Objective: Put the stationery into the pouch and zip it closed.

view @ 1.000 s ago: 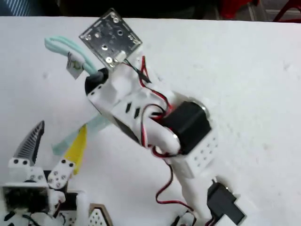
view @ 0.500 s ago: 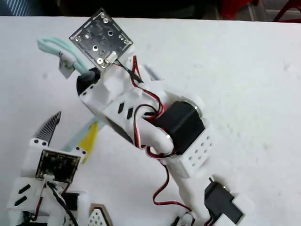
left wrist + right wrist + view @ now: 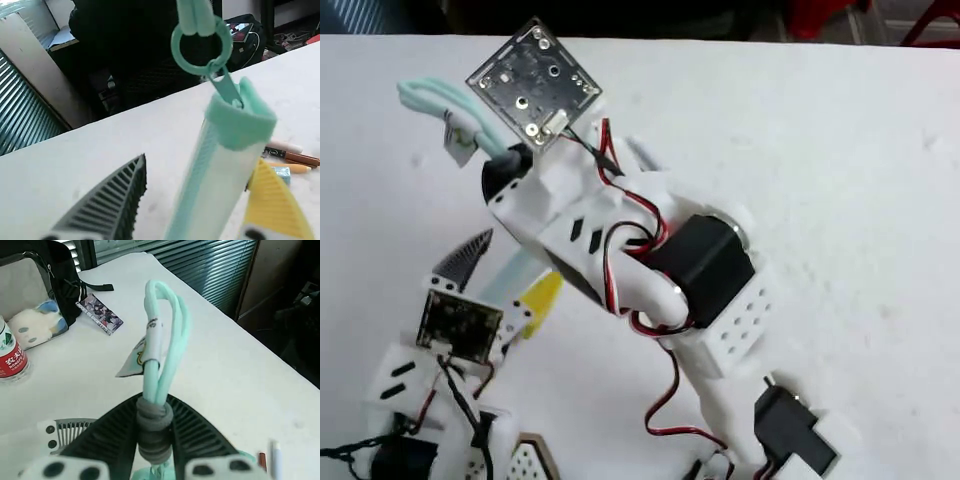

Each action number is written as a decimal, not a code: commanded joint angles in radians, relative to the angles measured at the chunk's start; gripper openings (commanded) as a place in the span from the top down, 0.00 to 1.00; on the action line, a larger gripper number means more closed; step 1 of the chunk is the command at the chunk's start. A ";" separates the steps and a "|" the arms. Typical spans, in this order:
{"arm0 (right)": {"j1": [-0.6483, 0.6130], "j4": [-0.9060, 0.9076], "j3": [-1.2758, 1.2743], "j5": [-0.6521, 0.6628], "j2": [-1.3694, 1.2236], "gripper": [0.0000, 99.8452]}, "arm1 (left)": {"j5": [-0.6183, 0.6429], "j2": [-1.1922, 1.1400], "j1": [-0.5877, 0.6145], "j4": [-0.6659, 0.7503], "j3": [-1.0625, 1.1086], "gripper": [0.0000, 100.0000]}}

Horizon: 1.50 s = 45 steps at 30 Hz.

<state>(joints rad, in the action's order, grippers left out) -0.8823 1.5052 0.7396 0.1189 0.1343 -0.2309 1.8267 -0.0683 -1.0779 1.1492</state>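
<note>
- on the table (image 3: 840,150), left side: left gripper (image 3: 525,257) spread open, fingers (image 3: 115,200) either side of the mint pouch (image 3: 220,150).
- right gripper (image 3: 155,412) clamped on the pouch's wrist loop (image 3: 165,325).
- marker pens (image 3: 287,159) lying outside, beside the pouch.
- risk: pouch may swing on its loop, so left fingers close off-centre.

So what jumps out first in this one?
The mint cord stands out, a looped strap pinched at its base in the right gripper. The left gripper is open astride the mint pouch, one finger on each side, and a few pens lie just beyond it.
</note>
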 commanded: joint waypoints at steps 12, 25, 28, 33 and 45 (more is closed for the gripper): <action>-0.005 -0.019 0.044 -0.006 0.013 0.98 | 0.023 -0.007 -0.007 0.158 0.213 0.71; 0.053 -0.024 0.044 -0.008 0.007 0.98 | -0.023 -0.002 -0.012 0.074 0.199 0.74; 0.058 -0.024 0.044 -0.008 0.013 0.98 | 0.048 -0.002 -0.012 0.132 0.166 0.84; 0.056 -0.019 0.046 -0.008 0.021 0.98 | 0.129 -0.005 -0.070 0.336 0.198 0.98; 0.125 0.082 0.034 -0.006 0.160 0.98 | 0.164 -0.007 -0.285 0.626 0.422 0.98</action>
<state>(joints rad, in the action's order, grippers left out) -0.7994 1.5512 0.7411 0.1189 0.2693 -0.0790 1.8082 -0.3475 -0.5102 1.5696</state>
